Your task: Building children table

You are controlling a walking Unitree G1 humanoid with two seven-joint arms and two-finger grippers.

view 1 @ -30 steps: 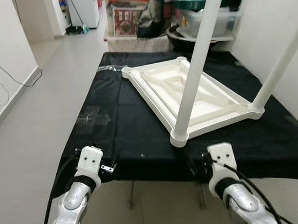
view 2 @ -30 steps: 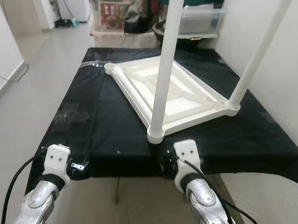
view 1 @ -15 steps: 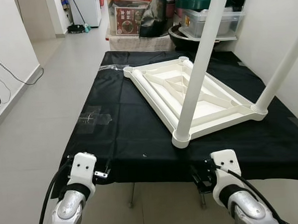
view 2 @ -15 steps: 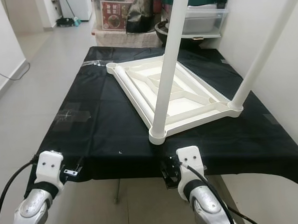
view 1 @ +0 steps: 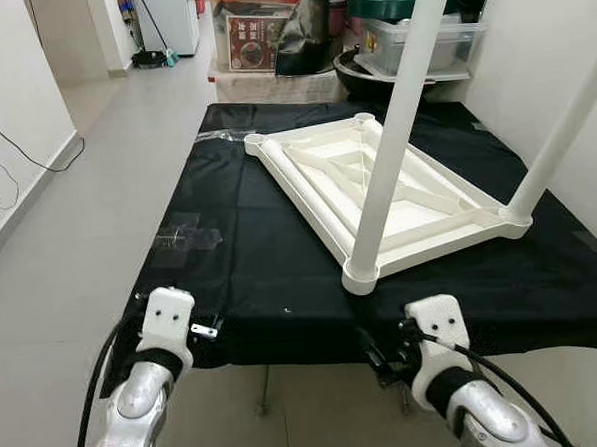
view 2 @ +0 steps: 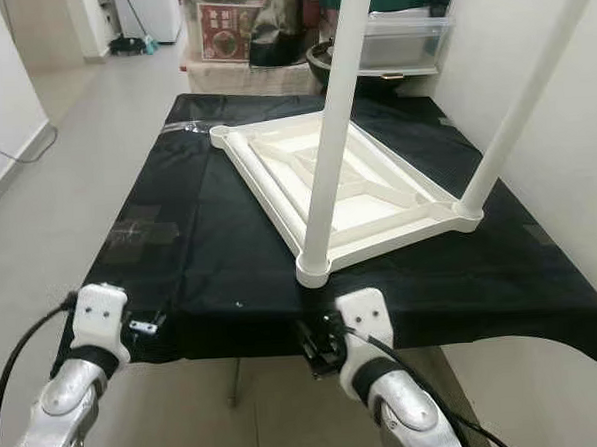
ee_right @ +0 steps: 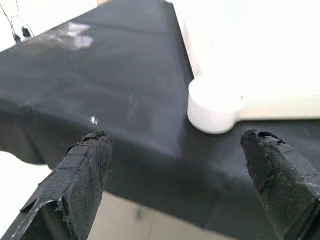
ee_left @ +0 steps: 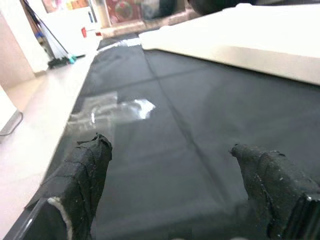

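A white children's table top [view 1: 397, 193] lies upside down on a black-clothed work table [view 1: 251, 276]. Two white legs stand up from it, one at the near corner [view 1: 389, 139] and one at the right corner [view 1: 564, 129]. The two far corners show bare round sockets [view 1: 253, 141] [view 1: 364, 120]. My left gripper [ee_left: 170, 150] hovers open at the work table's near left edge, over bare cloth. My right gripper [ee_right: 175, 140] is open just short of the near edge, facing the base of the near leg [ee_right: 215, 107]. Nothing sits between either pair of fingers.
Clear tape [view 1: 184, 234] shines on the cloth at the left. Storage boxes, a dark bag and a green-lidded pot [view 1: 397, 3] crowd a cloth-covered stand behind the work table. A white wall [view 1: 569, 29] runs close on the right, and open floor [view 1: 68, 226] lies to the left.
Both wrists dipped a little and came back up at the near edge. The right one now sits slightly further left. The white table has not moved.
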